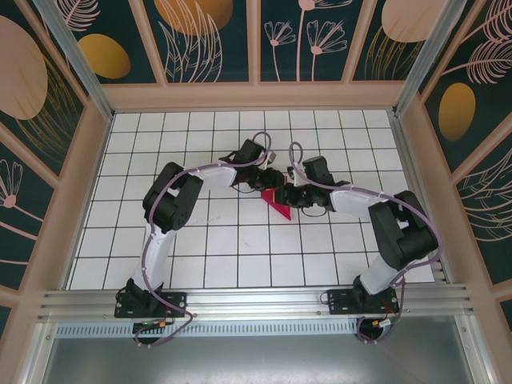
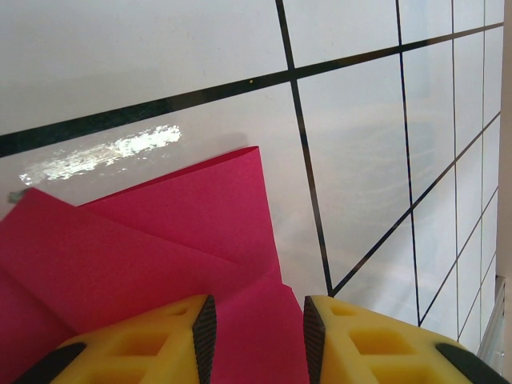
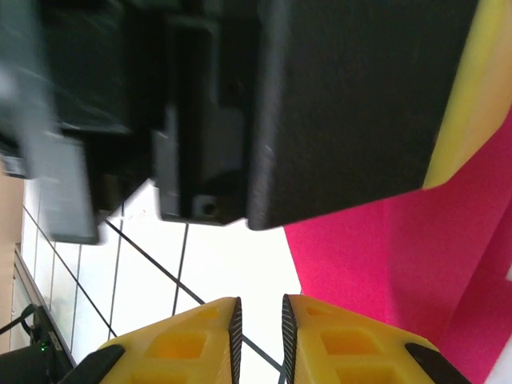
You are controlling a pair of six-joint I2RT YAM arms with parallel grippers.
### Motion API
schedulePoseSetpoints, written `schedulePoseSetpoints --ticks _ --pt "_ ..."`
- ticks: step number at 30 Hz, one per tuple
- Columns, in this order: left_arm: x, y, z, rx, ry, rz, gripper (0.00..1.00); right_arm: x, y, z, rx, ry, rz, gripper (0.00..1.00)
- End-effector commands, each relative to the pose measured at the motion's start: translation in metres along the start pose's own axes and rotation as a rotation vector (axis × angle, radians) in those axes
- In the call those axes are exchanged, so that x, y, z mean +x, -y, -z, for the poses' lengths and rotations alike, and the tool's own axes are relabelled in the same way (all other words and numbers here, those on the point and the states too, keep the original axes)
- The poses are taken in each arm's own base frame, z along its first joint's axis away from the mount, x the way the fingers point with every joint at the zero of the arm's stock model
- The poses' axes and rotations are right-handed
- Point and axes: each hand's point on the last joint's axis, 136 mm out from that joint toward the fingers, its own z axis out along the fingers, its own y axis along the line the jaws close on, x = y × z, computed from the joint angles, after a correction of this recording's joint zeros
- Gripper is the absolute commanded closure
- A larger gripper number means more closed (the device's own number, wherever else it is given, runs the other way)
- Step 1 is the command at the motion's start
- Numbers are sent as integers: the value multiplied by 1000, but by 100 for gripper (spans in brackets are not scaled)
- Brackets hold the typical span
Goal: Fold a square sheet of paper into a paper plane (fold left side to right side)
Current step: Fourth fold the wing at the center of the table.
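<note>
The magenta-pink sheet of paper (image 1: 278, 205) lies partly folded at mid-table, a creased pointed shape with overlapping flaps (image 2: 160, 240). My left gripper (image 1: 270, 179) hovers over its far edge. In the left wrist view, the left gripper (image 2: 258, 324) is open, and pink paper shows in the gap between its yellow fingers (image 2: 152, 348). My right gripper (image 1: 293, 197) sits at the paper's right side, close to the left one. Its jaws (image 3: 262, 324) stand a narrow gap apart over bare white tile, with the paper (image 3: 360, 256) just to their right.
The left arm's black wrist body (image 3: 320, 96) hangs close above the right gripper. The white grid-tiled table (image 1: 200, 240) is ringed by beige frame walls (image 1: 88, 184). An aluminium rail (image 1: 256, 300) runs along the near edge.
</note>
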Motion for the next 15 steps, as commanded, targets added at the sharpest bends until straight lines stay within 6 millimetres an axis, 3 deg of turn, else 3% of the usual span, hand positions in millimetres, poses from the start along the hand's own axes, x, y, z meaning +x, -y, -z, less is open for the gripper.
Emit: schedulePoseSetpoints --ticks 1,6,15 --pt "31 -51 -14 -137 -69 66 62 10 4 -9 -3 -34 -27 76" --pt "31 -51 -14 -137 -71 64 62 26 19 -12 37 -58 -59 76" --pt "30 -50 -14 -138 -67 62 62 38 29 -11 61 -74 -79 76"
